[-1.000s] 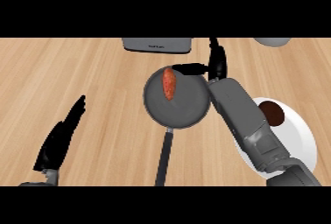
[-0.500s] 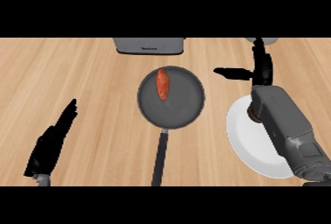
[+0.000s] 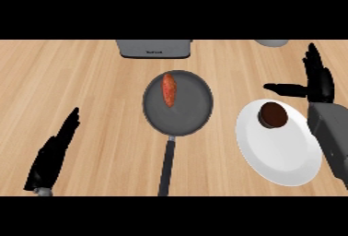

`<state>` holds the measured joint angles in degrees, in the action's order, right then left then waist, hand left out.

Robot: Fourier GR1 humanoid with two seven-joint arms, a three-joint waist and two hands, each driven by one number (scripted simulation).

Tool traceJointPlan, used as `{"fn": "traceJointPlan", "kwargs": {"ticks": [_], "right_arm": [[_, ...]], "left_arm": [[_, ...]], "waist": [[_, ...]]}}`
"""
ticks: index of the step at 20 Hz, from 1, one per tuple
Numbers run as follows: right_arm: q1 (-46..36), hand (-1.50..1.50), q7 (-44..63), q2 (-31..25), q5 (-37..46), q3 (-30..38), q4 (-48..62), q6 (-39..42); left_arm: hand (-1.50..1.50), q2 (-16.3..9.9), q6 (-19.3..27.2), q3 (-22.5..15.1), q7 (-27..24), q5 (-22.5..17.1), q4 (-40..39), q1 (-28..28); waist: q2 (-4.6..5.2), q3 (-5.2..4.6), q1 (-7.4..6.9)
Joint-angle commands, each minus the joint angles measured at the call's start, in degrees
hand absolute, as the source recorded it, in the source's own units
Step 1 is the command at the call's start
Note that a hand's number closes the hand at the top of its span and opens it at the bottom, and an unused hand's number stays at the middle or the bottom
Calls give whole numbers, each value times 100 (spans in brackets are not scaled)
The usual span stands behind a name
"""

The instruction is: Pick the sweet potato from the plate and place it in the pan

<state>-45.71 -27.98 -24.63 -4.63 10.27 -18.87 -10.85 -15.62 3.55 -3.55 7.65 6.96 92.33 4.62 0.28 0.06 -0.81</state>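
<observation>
The sweet potato (image 3: 168, 90) is seen lying inside the pan (image 3: 194, 115), in its far half, aligned roughly with the handle axis and touched by neither hand. Compared with one second earlier, the right hand (image 3: 318, 83) has been withdrawn from above the pan and is now located to the right, beyond the far edge of the plate (image 3: 285, 154); its fingers are extended and the thumb is spread sideways, with nothing held. The placement step is therefore judged complete, and only retraction of the arm appears to remain. A dark round item (image 3: 273, 115) is left on the plate, uncovered now that the forearm has shifted right. The left hand (image 3: 54, 154) is rested at the lower left of the worktop (image 3: 75, 83), fingers straight. A grey appliance (image 3: 154, 48) is positioned at the far edge.
</observation>
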Motion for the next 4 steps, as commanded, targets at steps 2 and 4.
{"fn": "traceJointPlan", "kwargs": {"ticks": [2,4], "right_arm": [[305,-150,-170,-654,-86,134,10,942],[309,-150,-261,-668,-34,163,106,878]], "left_arm": [[0,98,-9,-29,-32,106,136,92],[0,92,-122,44,334,41,186,-90]], "waist": [[-9,-1,14],[-7,0,9]]}}
